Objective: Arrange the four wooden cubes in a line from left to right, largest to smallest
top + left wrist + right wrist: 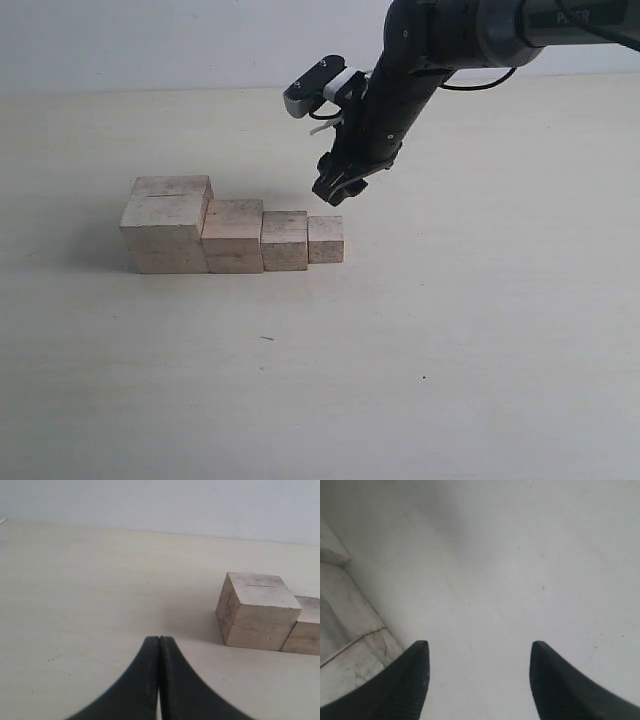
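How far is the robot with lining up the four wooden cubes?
Done: the largest cube, second cube, third cube and smallest cube stand in a row, descending left to right. In hand: nothing; the right gripper hangs open near the smallest. Remaining: apparently nothing.

Four in a row here, all pale unpainted wood with faint grain, packed side by side. The largest cube [168, 225] anchors the nine o'clock end, with a thin dark crack line across its top. At its three o'clock and touching it is the second cube [233, 236], a step lower. Next toward three o'clock comes the third cube [285, 240], lower again. The smallest cube [325, 239] closes the three o'clock end. All sit upright and flat, tops stepping down.
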Controlling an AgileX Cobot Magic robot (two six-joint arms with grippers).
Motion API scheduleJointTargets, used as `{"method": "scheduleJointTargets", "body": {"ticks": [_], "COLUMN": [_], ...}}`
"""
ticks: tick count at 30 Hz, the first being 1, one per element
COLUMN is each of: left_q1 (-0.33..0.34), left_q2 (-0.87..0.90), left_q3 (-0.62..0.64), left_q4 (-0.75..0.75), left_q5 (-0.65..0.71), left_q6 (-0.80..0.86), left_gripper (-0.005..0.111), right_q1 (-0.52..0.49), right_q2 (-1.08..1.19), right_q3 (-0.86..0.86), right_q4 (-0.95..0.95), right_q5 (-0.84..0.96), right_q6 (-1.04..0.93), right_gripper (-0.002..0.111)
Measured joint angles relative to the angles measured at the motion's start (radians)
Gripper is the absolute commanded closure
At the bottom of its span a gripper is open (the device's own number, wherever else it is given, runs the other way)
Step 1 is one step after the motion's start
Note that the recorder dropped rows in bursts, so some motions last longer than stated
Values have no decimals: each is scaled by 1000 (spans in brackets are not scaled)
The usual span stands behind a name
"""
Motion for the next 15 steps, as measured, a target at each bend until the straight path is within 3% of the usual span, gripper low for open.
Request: {"method": "scheduleJointTargets", "body": {"ticks": [15], "left_q1": [0], "left_q2": [0], "left_q3": [0], "left_q4": [0], "left_q5": [0], "left_q6": [0], "left_gripper": [107], "right_q1": [0], "right_q2": [0], "right_q3": [0], "right_q4": [60], "right_q5": [26], "right_q6": [0], "right_gripper": [52]}}
